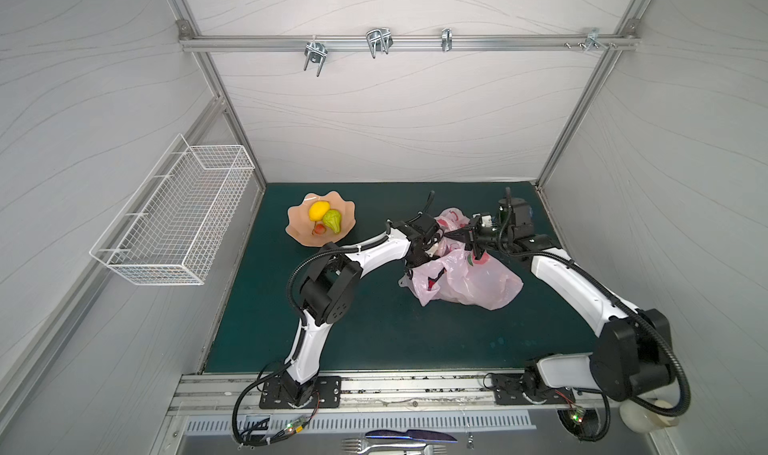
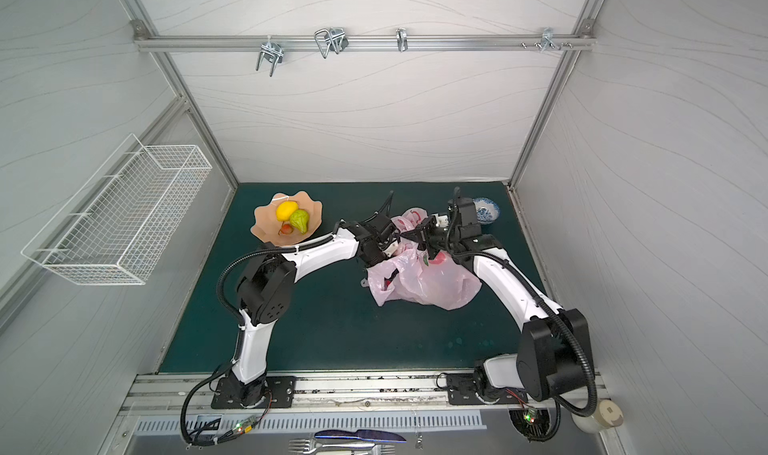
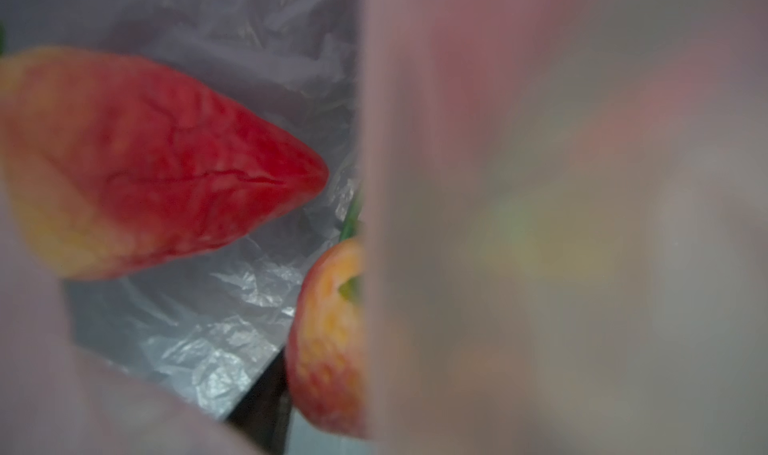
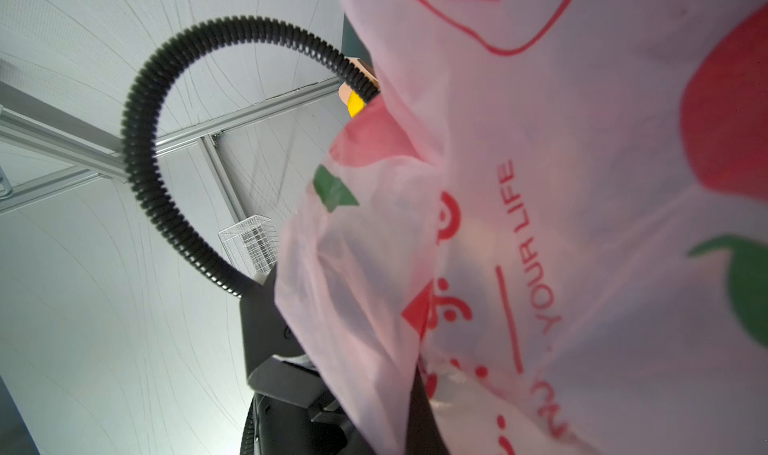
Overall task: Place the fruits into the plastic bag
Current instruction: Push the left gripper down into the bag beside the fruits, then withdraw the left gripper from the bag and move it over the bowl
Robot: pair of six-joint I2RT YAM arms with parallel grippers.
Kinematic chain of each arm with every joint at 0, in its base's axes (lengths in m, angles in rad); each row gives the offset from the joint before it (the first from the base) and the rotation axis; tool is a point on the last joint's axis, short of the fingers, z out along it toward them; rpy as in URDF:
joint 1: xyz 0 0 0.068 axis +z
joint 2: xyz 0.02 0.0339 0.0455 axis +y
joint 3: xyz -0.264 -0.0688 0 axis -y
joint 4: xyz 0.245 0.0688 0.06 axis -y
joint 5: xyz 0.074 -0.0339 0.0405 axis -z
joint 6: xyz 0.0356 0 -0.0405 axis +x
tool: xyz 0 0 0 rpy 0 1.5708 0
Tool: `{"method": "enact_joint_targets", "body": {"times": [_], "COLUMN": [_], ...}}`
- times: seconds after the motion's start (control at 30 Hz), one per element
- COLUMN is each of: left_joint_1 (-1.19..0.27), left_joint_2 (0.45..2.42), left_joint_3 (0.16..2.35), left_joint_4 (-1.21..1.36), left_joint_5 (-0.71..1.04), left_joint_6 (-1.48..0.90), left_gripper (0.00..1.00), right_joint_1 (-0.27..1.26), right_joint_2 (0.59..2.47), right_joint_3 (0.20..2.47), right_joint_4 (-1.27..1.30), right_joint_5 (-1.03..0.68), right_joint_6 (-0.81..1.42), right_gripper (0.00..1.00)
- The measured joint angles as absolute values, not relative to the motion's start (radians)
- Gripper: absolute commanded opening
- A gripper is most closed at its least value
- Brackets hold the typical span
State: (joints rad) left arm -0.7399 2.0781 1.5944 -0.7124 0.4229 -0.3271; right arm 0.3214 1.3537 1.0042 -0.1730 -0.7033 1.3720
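The pale-pink plastic bag [image 1: 469, 278] [image 2: 428, 282] lies crumpled on the green mat. My right gripper [image 1: 473, 245] [image 2: 424, 241] is shut on the bag's upper rim and holds it up; printed film [image 4: 540, 182] covers about half of the right wrist view. My left gripper [image 1: 432, 247] [image 2: 386, 245] reaches into the bag's mouth. Inside, a red pointed fruit [image 3: 158, 162] and a red-yellow round fruit [image 3: 328, 340] rest on the film, which hides most of the left jaws. A lemon [image 1: 318, 211], a green pear [image 1: 333, 221] and a small red piece [image 1: 319, 229] lie in the dish.
The peach scalloped dish [image 1: 299, 228] stands at the back left of the mat. A blue-and-white bowl [image 2: 485, 209] sits behind the right arm. A white wire basket [image 1: 174, 216] hangs on the left wall. Forks and a knife [image 1: 399, 440] lie at the front.
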Motion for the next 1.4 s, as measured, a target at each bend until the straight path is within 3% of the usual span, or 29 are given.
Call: {"method": "enact_joint_targets", "body": {"times": [0.17,0.97,1.4], "left_joint_1": [-0.730,-0.521,-0.199], "left_joint_2": [2.065,1.761,1.700], "left_joint_3": [1.562,1.469,1.494], "left_joint_4": [-0.702,-0.799,-0.871], "left_joint_5": [0.408,0.291,0.178], "left_joint_6": [-0.349,-0.356,-0.349], "left_gripper": [0.98,0.99,0.98], "right_joint_1": [0.321,0.321,0.321], "right_joint_2": [1.361,1.362,1.379], "right_joint_3": [1.009,1.009,1.021], "right_joint_4": [-0.171,-0.163,-0.151], "right_joint_5": [-0.702,-0.700,-0.701], "right_joint_6": [1.372,1.372,1.372], "right_gripper": [0.00,0.00,0.00]}}
